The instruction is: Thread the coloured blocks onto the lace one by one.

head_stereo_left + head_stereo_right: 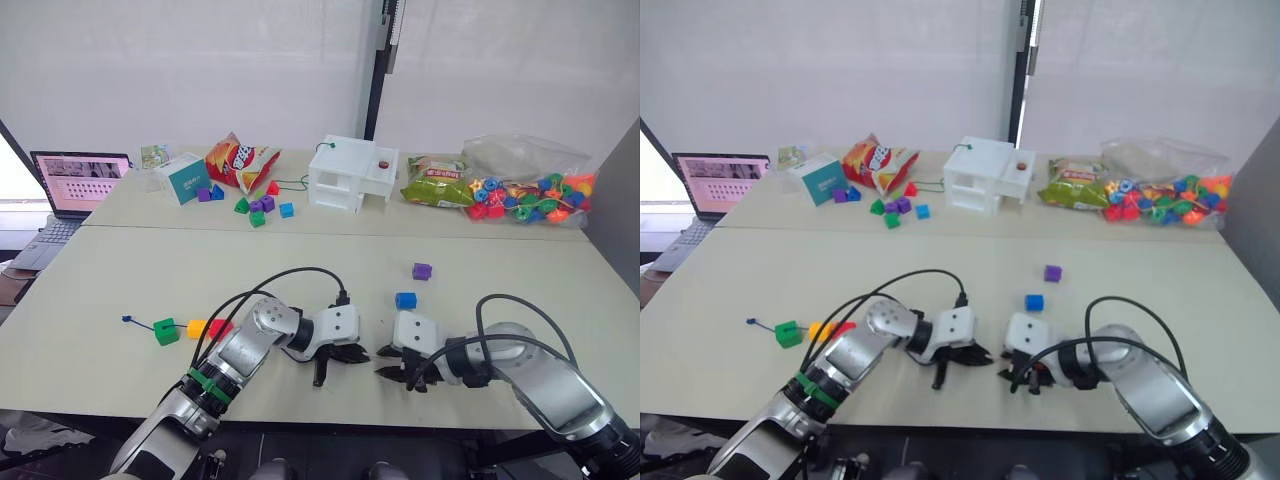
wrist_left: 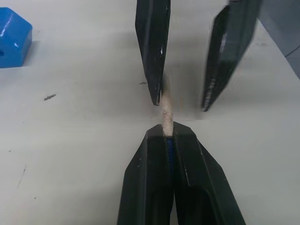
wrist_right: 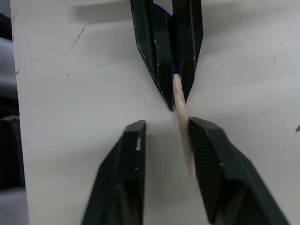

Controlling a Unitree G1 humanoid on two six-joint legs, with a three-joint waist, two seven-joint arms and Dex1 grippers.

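Scene: I am looking down over a pale desk (image 1: 120,270), with both arms meeting near its front edge at about 6 o'clock.
Left gripper (image 2: 167,137): closed tight on the lace (image 2: 169,151), with the pale stiff tip (image 2: 166,112) poking out past its fingers.
Right gripper (image 3: 164,129): parted to a moderate gap, facing the left one. The tip lies between its fingers, against the inner face of one of them; the other finger stands clear.
Lace: the dark-blue cord runs back from the left gripper, under the arm, toward 9 o'clock, ending at a knot (image 1: 127,319) on the desk.
Threaded blocks: green (image 1: 166,331), yellow (image 1: 197,328) and red (image 1: 219,327) sit in a row near the knot end; I judge them already on the lace.
Loose blocks: blue (image 1: 405,300) just beyond the right gripper at about 12 o'clock from it, purple (image 1: 422,271) farther back.
Step in hand: I judge this a handover of the tip, right to left.
How to do it well: I would keep the left shut on the lace just behind the tip, open the right wide, and draw the right clear without dragging the tip.
Risk: closing off-centre may bend the tip aside or let it slip.
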